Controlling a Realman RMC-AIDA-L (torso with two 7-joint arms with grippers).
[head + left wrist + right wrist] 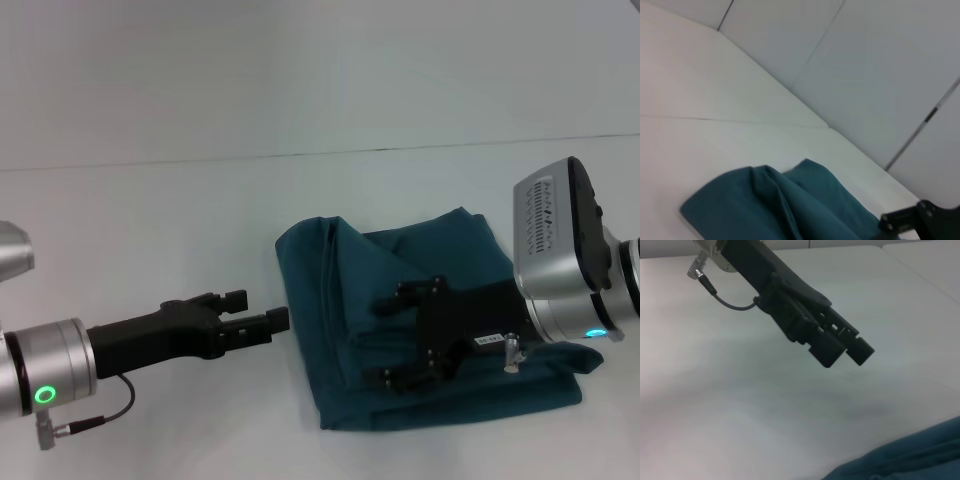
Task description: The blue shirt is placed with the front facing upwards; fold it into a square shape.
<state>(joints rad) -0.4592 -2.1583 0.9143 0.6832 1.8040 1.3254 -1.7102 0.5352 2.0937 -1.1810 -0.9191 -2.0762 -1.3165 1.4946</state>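
The blue shirt [400, 300] lies on the white table as a rumpled, roughly square bundle with folded layers along its left edge; it also shows in the left wrist view [775, 205] and at the edge of the right wrist view [910, 455]. My right gripper [400, 338] hovers over the shirt's middle, open, its black fingers spread with nothing between them. My left gripper [262, 318] hangs just left of the shirt's left edge, open and empty, apart from the cloth. The right wrist view shows the left gripper [845, 354] above bare table.
The white table [150, 220] stretches to the left of and behind the shirt, and a pale wall rises beyond its far edge. A thin cable [100, 412] loops under my left wrist. Part of the right gripper [920, 220] shows in the left wrist view.
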